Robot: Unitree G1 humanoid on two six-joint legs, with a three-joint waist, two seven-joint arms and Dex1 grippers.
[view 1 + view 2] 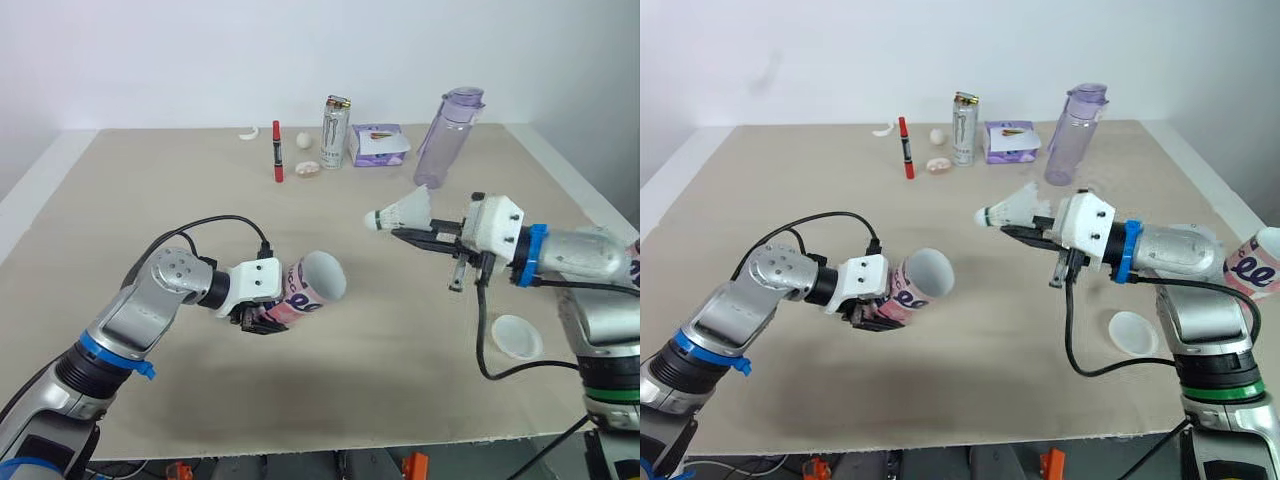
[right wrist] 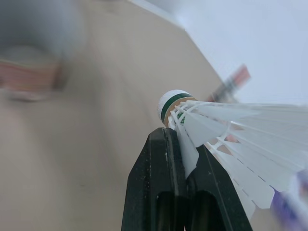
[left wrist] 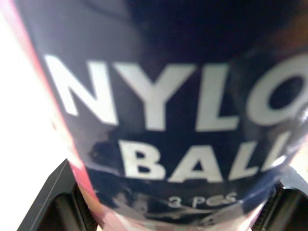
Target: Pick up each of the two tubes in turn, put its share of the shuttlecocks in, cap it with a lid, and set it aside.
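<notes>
Closest in is the white lid [image 1: 517, 336], lying flat on the tabletop [image 1: 400, 380] beside the right arm. Next up, the left gripper [image 1: 262, 316] is clamped around the lower part of the pink tube [image 1: 312, 283], holding it tilted so the open mouth faces up and toward the robot's right. A bit further back, the right gripper [image 1: 403, 232] is pinched tight on the feathers of a shuttlecock [image 1: 400, 212], with the cork end pointing left at the tube. So the mouth sits left of and below the cork with a clear gap between, and the axes are not lined up. Seems like the loading step to me. Way at the back: can [image 1: 335, 132], bottle [image 1: 447, 137], red marker [image 1: 277, 150].
</notes>
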